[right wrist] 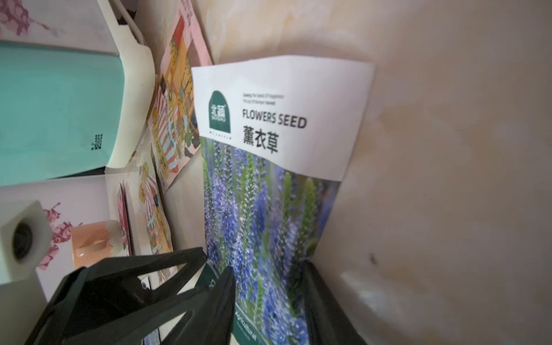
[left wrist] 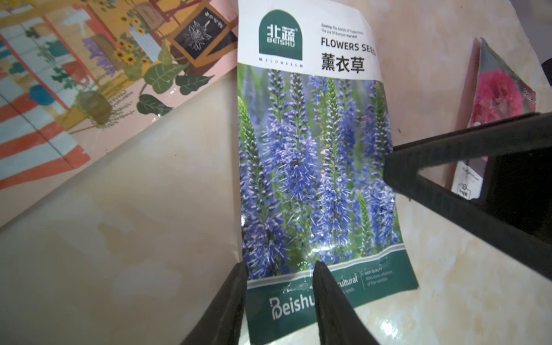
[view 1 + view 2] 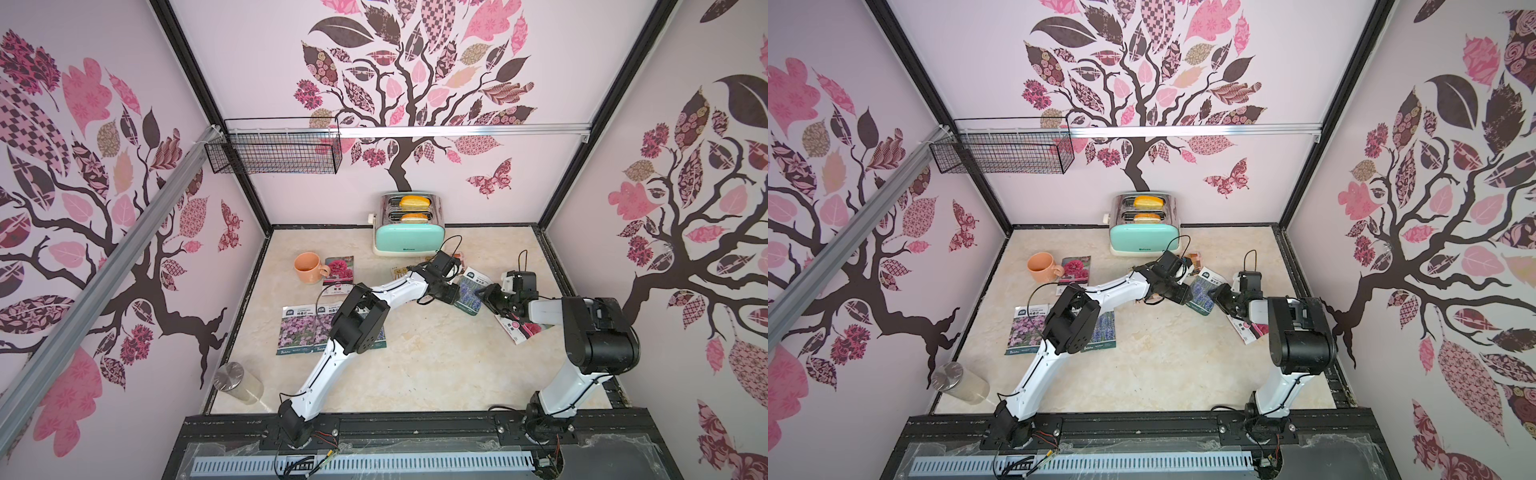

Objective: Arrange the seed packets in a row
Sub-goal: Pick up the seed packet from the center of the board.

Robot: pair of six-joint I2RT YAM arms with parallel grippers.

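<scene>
Holding bread (image 3: 414, 202), the toaster (image 3: 405, 243) stands behind left claw (image 2: 280, 265) and right claw (image 1: 268, 265), both part-open astride lavender packet (image 2: 313, 164).

Marble tabletop (image 3: 436, 365): toaster (image 3: 409, 239) (at back), mug (image 3: 308, 268), jar (image 3: 239, 382), seed packets (image 3: 296, 330).

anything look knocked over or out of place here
The clear jar stands upright at the near left corner of the table. The lavender packet is raised and curled between the left gripper and right gripper, not lying flat.
</scene>
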